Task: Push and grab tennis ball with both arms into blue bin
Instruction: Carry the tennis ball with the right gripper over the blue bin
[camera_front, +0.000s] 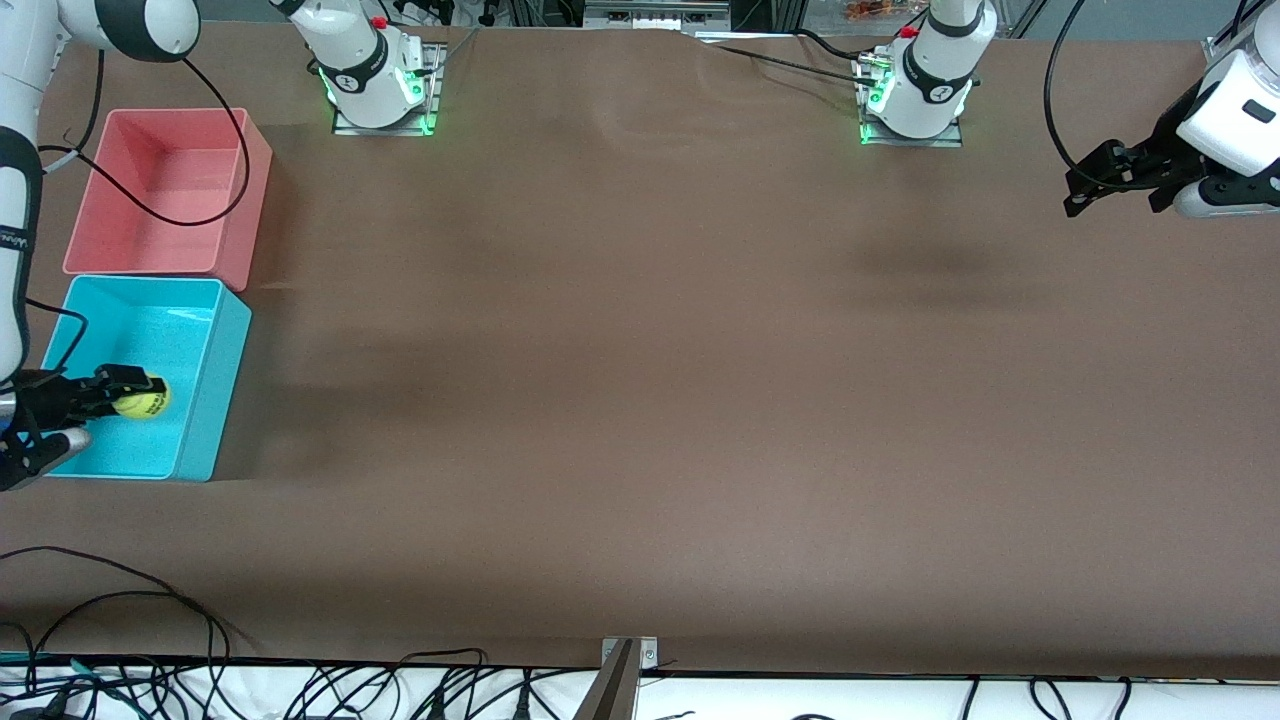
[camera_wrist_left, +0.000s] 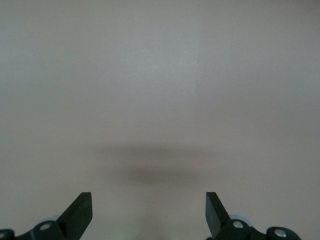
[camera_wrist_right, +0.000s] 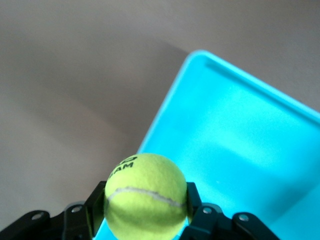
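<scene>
Nearest the front camera lies bare brown tabletop (camera_front: 640, 480). At the right arm's end, the blue bin (camera_front: 215, 400) sits just beside the pink bin (camera_front: 240, 200), nearer that camera. Over the blue bin, the right gripper (camera_front: 125, 390) has its jaws clamped on the tennis ball (camera_front: 142, 402). At the opposite end, the left gripper (camera_front: 1090, 185) waits over the tabletop.

Left wrist view: the left gripper (camera_wrist_left: 149, 212) has jaws spread wide, holding nothing, above plain tabletop (camera_wrist_left: 160, 75).

Right wrist view: the tennis ball (camera_wrist_right: 146, 196) sits pinched in the right gripper (camera_wrist_right: 145, 210), above the blue bin (camera_wrist_right: 240, 140).
</scene>
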